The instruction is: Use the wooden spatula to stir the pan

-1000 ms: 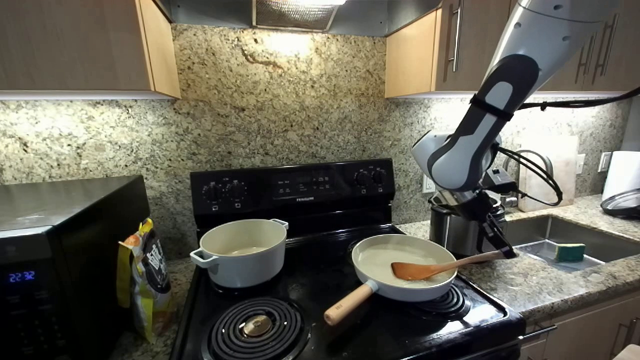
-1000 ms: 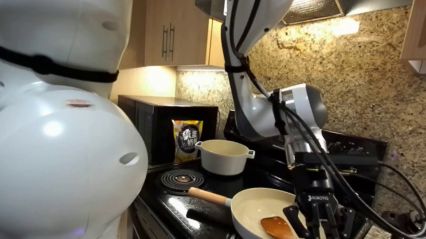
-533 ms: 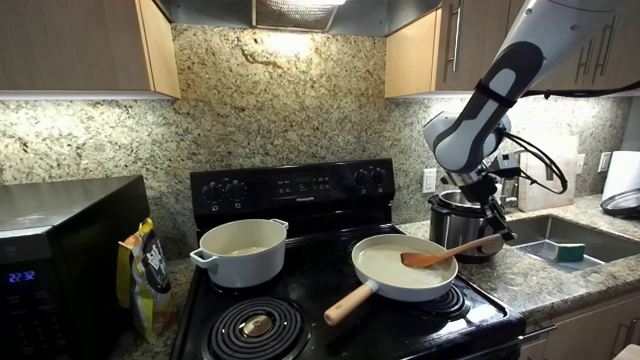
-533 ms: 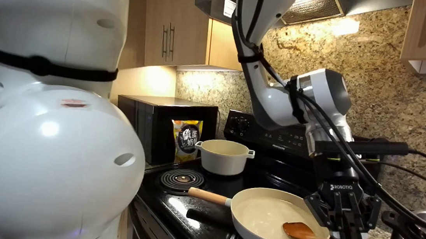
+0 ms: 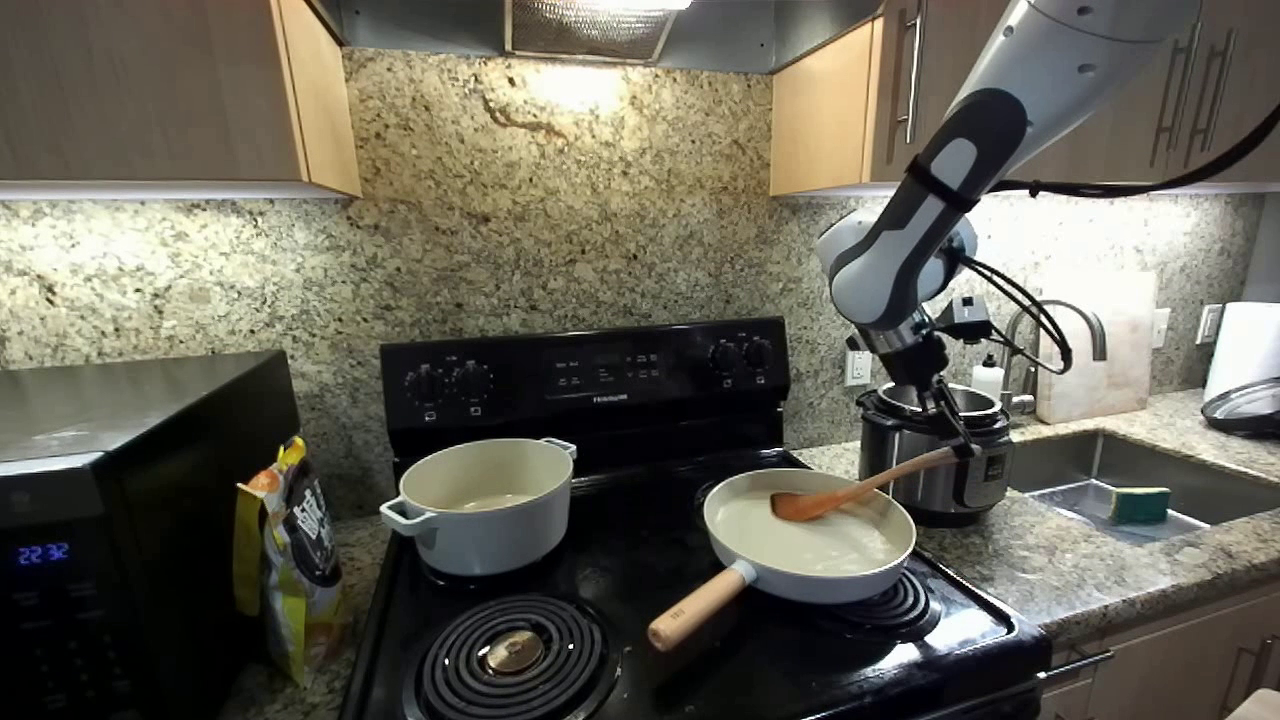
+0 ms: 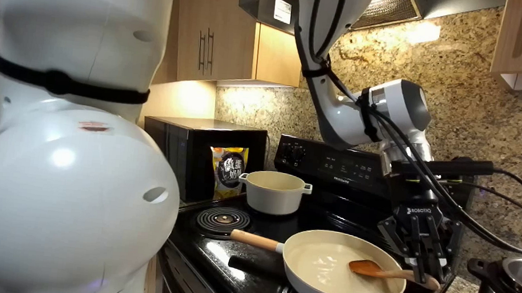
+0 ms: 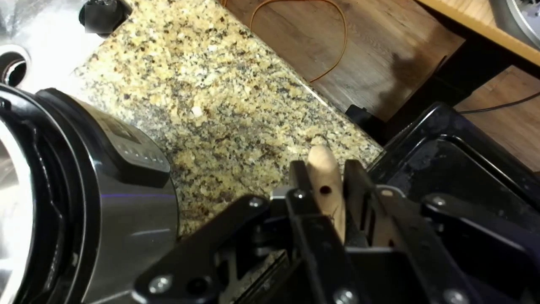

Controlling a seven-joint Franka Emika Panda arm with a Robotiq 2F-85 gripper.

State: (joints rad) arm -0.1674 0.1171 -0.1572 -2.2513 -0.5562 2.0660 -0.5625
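In both exterior views, the wooden spatula (image 5: 858,490) has its broad orange-brown blade inside the pan (image 5: 830,584), while its handle slants up and out across the rim. The gripper (image 7: 325,175) pinches that handle near its end, jaws on either side, with the rounded tip poking out past them in the wrist view. The shallow cream-white pan sits on a coil burner (image 5: 908,605) of the black stove (image 5: 625,565), its own wooden handle pointing toward a second burner (image 5: 515,650). Behind that second burner stands a deeper white pot (image 5: 500,548) with two side handles. On the side of the gripper, a steel cooker (image 5: 930,497) stands on the granite counter (image 7: 219,126) near the stove, and past it a green and yellow sponge (image 5: 1140,505) sits in the sink (image 5: 1205,478). On the pot's side, a yellow and black bag (image 5: 315,560) stands just beside the microwave (image 5: 180,480).
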